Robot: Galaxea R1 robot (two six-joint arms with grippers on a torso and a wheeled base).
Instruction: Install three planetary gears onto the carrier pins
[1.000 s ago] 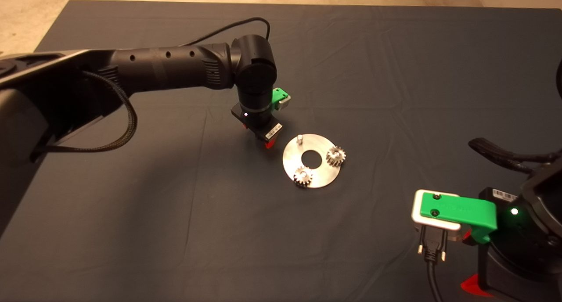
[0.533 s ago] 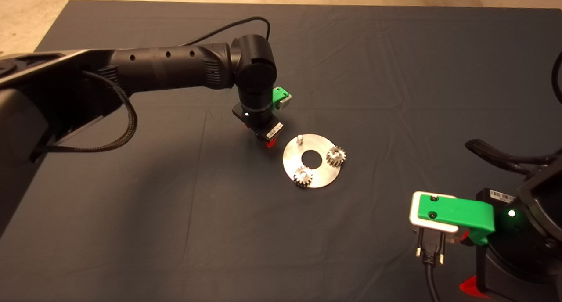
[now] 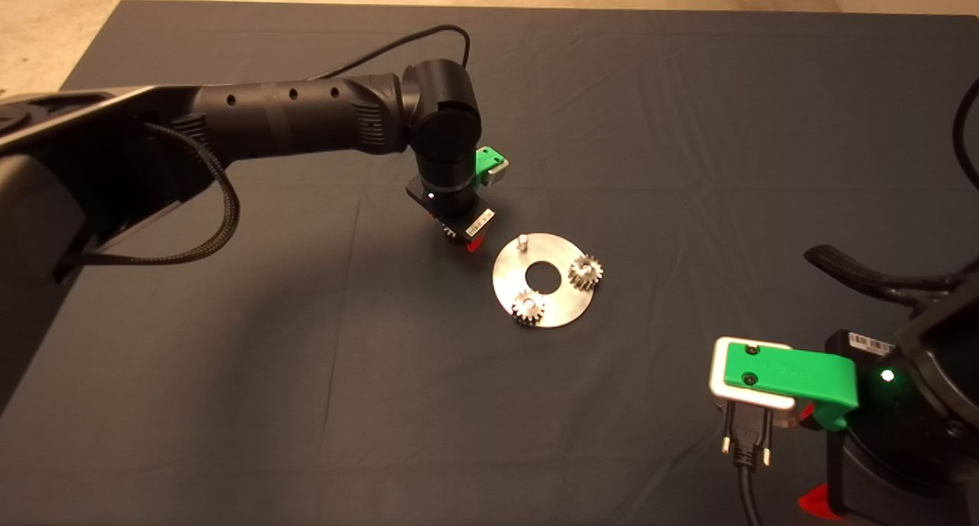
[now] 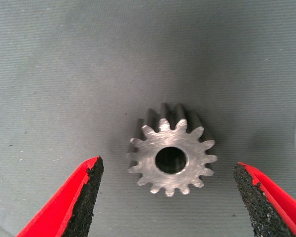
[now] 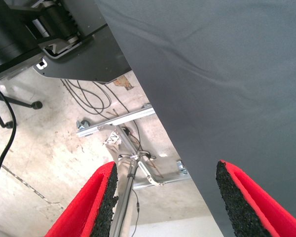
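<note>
The left gripper (image 4: 170, 197) hangs low over the mat (image 3: 688, 128), just left of the disc (image 3: 562, 304), its red fingers (image 4: 79, 197) spread wide on either side of a loose gear (image 4: 171, 154) and touching nothing. That gear lies flat on the mat with its centre hole facing up, midway between the two black pads. In the head view the wrist partly hides the gear; some of its teeth show beside a red fingertip beneath the left gripper (image 3: 466, 243).

On the disc, two gears sit on their pins: one at the near-left rim (image 3: 528, 307), one at the right rim (image 3: 586, 271). The third pin (image 3: 522, 242) stands bare at the far-left part of the disc, the spot nearest the left gripper.

The right gripper (image 5: 165, 202) is parked at the mat's near-right corner, well apart from the disc, its fingers held apart with nothing between them. Its wrist view takes in the mat's edge and the floor (image 5: 44, 163) beyond, with cables and metal framing.
</note>
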